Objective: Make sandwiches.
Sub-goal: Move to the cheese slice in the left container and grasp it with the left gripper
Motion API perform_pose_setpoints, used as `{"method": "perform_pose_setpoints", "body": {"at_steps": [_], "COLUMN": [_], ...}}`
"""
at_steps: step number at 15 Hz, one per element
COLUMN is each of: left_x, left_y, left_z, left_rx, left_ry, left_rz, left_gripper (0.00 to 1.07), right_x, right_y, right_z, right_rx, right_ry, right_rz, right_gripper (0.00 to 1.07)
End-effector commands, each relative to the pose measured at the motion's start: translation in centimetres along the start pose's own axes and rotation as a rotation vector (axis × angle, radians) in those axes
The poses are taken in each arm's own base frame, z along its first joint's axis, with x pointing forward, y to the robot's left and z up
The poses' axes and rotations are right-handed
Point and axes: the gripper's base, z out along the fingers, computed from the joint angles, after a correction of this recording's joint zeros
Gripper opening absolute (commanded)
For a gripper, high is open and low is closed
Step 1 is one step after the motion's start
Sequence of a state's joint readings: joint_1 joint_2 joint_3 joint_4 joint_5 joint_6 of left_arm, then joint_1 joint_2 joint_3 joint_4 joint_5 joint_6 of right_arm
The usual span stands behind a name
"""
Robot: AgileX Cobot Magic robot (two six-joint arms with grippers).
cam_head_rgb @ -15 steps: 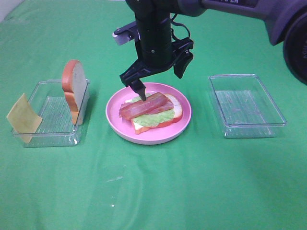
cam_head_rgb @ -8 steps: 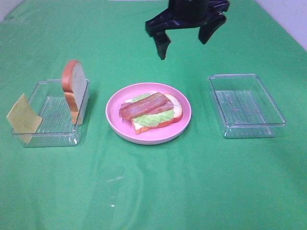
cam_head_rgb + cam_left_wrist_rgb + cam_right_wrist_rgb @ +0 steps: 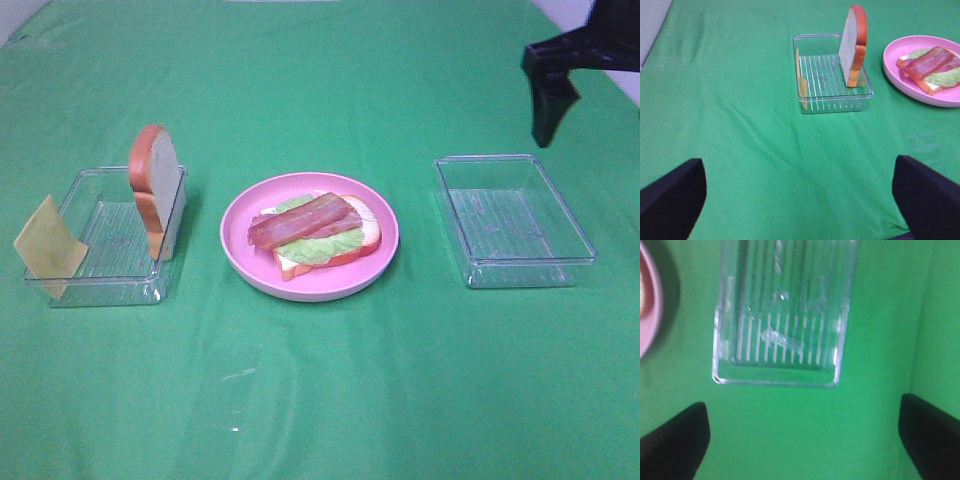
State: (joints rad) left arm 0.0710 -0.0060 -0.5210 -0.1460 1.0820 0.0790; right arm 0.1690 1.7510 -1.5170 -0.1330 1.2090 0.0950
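Bright even light, soft shadow by bread slice (image 3: 154, 185); R wrist view blurry.

Sandwich (image 3: 312, 232) in both high and left-wrist views

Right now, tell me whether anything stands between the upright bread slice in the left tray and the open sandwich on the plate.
Only the tray's own wall: the bread slice stands at the side nearest the pink plate, so it must clear that rim. Beyond it lies only bare green cloth; nothing covers the bacon.
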Motion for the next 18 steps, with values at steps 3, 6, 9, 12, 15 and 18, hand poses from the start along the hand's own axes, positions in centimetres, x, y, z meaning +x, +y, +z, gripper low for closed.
{"method": "perform_pose_setpoints", "body": {"at_steps": [3, 6, 9, 12, 15, 18], "left_x": [0.1, 0.1, 0.1, 0.1, 0.1, 0.1], "left_y": [-0.1, -0.1, -0.1, -0.1, -0.1, -0.1], "left_z": [-0.1, -0.1, -0.1, -0.1, -0.1, -0.1], "left_rx": [0.004, 0.004, 0.004, 0.004, 0.004, 0.004], "left_ry": [-0.014, -0.014, -0.014, -0.014, -0.014, -0.014], "left_rz": [-0.005, -0.005, -0.005, -0.005, -0.005, -0.005], "left_gripper": [0.93, 0.93, 0.93, 0.93, 0.93, 0.93], "right_x": [10.5, 14.8, 21.7, 26.1, 30.0, 32.8], "right_y": [-3.9, -3.7, -3.2, -2.6, -2.0, -1.5], "right_z": [-1.9, -2.8, -3.1, -1.9, -0.6, -1.0], "right_rx": [0.019, 0.012, -0.004, -0.014, -0.031, -0.066], "right_ry": [0.035, -0.013, -0.176, -0.289, -0.402, -0.618], "right_rz": [0.176, 0.197, 0.175, 0.149, 0.117, 0.124], "right_gripper": [0.98, 0.98, 0.98, 0.98, 0.98, 0.98]}}
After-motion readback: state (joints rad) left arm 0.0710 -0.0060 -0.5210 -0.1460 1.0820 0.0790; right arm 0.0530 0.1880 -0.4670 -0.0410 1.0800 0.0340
